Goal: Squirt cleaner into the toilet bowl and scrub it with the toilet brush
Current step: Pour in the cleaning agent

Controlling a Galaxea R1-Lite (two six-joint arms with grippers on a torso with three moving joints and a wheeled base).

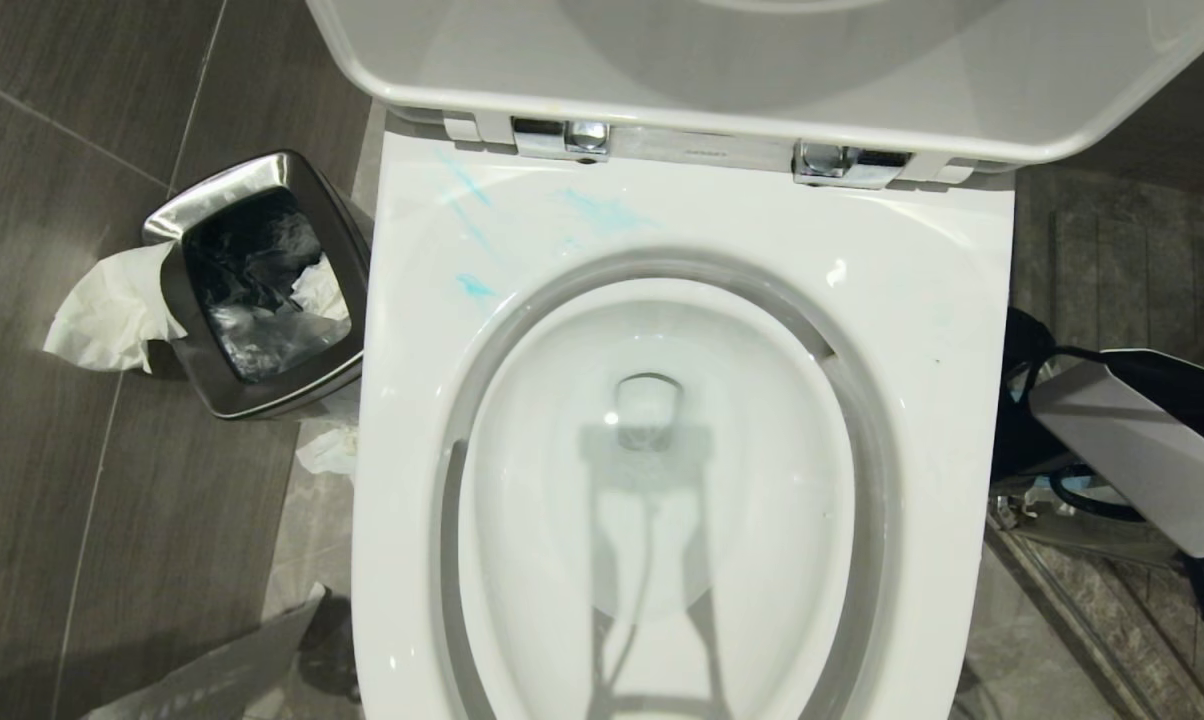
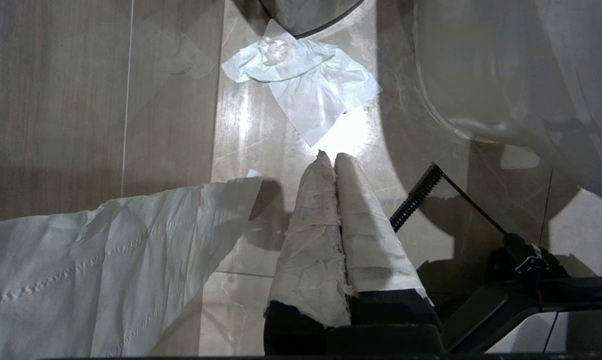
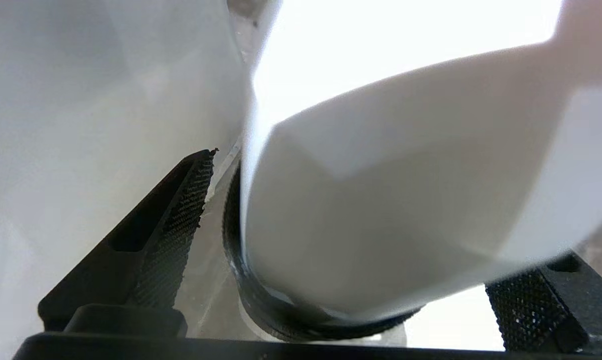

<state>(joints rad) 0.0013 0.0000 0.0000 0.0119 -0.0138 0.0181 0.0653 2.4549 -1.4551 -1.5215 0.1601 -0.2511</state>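
The right gripper (image 3: 341,240) stands wide open around a white angular object (image 3: 406,200) I cannot identify. The left gripper (image 2: 329,157) is closed, empty. Pale teal cleaner (image 1: 602,212) streaks the toilet bowl (image 1: 682,470), whose front is cut off.

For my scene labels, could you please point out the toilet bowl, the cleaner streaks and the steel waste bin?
toilet bowl (image 1: 937,300): head view, bare white rim on the right.
cleaner (image 1: 602,210): head view, teal streak near the hinges.
steel waste bin (image 1: 262,400): head view, its near metal rim.
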